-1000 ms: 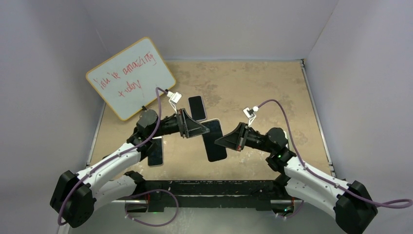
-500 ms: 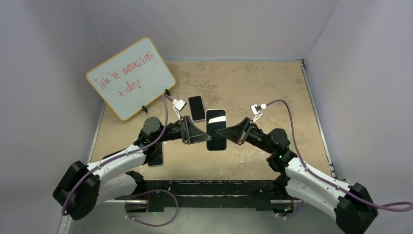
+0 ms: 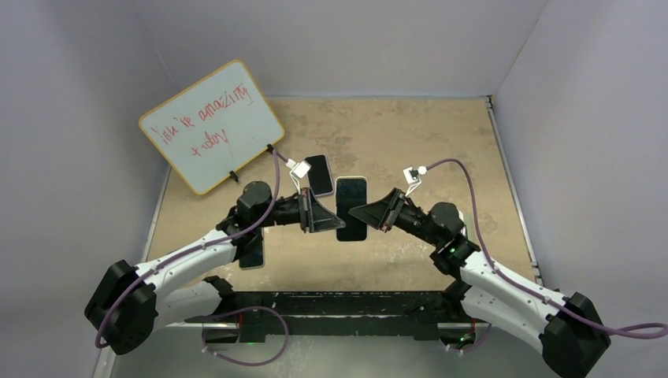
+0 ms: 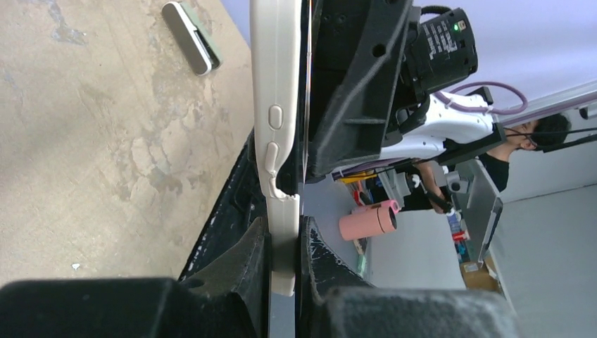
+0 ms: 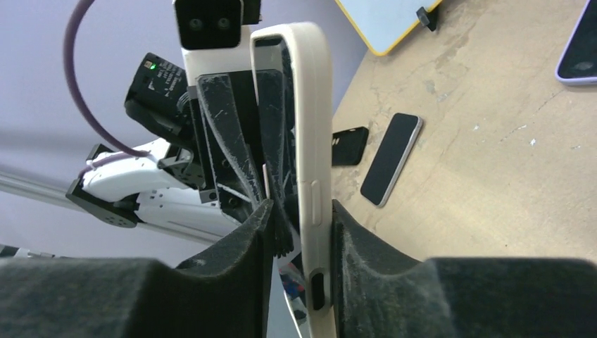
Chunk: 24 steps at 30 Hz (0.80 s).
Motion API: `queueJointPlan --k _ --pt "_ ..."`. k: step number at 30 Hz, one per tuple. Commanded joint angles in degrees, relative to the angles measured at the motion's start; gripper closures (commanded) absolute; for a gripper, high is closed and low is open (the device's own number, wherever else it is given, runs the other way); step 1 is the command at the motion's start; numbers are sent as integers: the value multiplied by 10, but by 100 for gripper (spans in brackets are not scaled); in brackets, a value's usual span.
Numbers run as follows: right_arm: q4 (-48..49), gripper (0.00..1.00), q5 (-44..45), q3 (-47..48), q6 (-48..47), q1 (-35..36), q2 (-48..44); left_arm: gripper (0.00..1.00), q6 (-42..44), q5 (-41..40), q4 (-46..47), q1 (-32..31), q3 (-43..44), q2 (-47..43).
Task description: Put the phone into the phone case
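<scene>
A black-screened phone in a cream phone case (image 3: 351,209) is held in the air over the middle of the table, screen up. My left gripper (image 3: 321,214) is shut on its left edge; the left wrist view shows the cream case edge (image 4: 278,134) clamped between both fingers (image 4: 284,246). My right gripper (image 3: 369,214) is shut on its right edge; the right wrist view shows the case (image 5: 311,141) between the fingers (image 5: 303,232). I cannot tell whether the phone sits fully in the case.
A second phone (image 3: 318,174) lies just behind the held one. Another phone (image 3: 252,246) lies under my left arm, with a black case (image 5: 350,144) beside it. A whiteboard (image 3: 211,126) leans at the back left. A purple-cased phone (image 5: 581,49) lies on the table.
The cased phone stayed in the air and moved slightly toward the back. It has turned from tilted to straight, and has shifted slightly right in the last half second.
</scene>
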Motion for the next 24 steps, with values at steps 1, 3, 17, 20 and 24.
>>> queueJointPlan --k 1,3,17,20,24 --pt "18 74 9 55 -18 1 6 100 55 41 -24 -3 41 -2" --pt "20 95 9 58 -19 2 8 100 66 34 -43 -4 50 -10" --pt "64 100 67 26 12 1 -1 84 0 -16 -20 -6 -7 -18" --pt "62 100 65 33 4 2 11 100 37 -41 -96 -8 9 -11" --pt "31 100 81 32 -21 2 8 100 103 -115 -234 -8 59 -14"
